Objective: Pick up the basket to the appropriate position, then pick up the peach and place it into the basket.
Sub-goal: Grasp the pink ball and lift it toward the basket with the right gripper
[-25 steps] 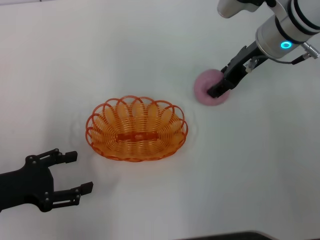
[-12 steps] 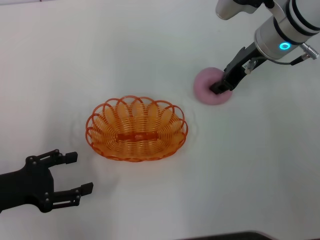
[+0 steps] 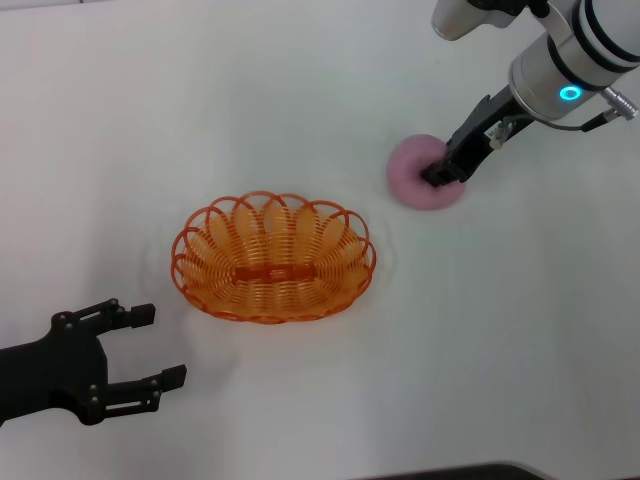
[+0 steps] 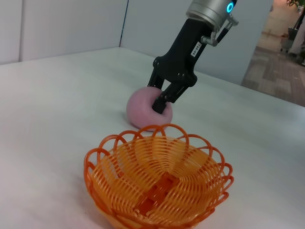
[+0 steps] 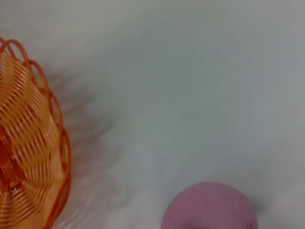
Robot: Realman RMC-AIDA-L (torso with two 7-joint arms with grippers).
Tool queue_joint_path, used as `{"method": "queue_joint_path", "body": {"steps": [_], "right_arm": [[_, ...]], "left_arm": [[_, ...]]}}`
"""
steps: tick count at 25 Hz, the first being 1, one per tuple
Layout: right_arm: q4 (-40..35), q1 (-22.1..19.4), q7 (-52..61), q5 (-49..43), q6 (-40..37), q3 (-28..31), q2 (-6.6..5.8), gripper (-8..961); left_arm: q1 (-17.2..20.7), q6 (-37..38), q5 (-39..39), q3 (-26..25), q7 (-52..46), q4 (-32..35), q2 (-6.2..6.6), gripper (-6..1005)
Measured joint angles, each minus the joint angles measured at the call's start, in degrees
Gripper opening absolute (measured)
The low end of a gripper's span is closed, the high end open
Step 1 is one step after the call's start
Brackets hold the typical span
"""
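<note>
The orange wire basket [image 3: 272, 258] stands empty on the white table, near the middle. The pink peach [image 3: 412, 175] rests on the table to the basket's right and farther back. My right gripper [image 3: 441, 176] comes down from the upper right, and its black fingers sit close together, pinched into the top of the peach. The left wrist view shows this too: the right gripper [image 4: 163, 98] is on the peach [image 4: 140, 112], behind the basket [image 4: 157, 186]. The right wrist view shows the peach [image 5: 209, 207] and the basket's rim [image 5: 57, 124]. My left gripper [image 3: 155, 345] is open and empty at the lower left.
The white table [image 3: 300, 100] carries only the basket and the peach. A blurred dark shape shows at the bottom right of the head view. A pale wall [image 4: 71, 24] stands behind the table in the left wrist view.
My right gripper has closed on the peach. The peach, the basket and the left arm have stayed in place.
</note>
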Motion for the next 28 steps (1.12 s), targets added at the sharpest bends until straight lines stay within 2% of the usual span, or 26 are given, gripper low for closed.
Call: {"method": "queue_joint_path", "body": {"steps": [5,13,21,28], "right_arm": [[0.0,0.0,0.0,0.0,0.0,0.0,0.0,267],[0.0,0.0,-0.2,0.0,0.0,0.0,0.0,172],[-0.6,-0.2,-0.3,0.5,-0.3,0.3,0.0,156],[-10.3,-4.6,-1.3,11.4,-3.9,1.5,-0.45,156]], "left_arm": [[0.0,0.0,0.0,0.0,0.0,0.0,0.0,853],[0.0,0.1,0.0,-0.1,-0.1,0.0,0.0,854],[-0.1,0.1,0.0,0.0,-0.1,0.0,0.0,854],[-0.3,0.1,0.0,0.1,-0.1,0.0,0.0,854]]}}
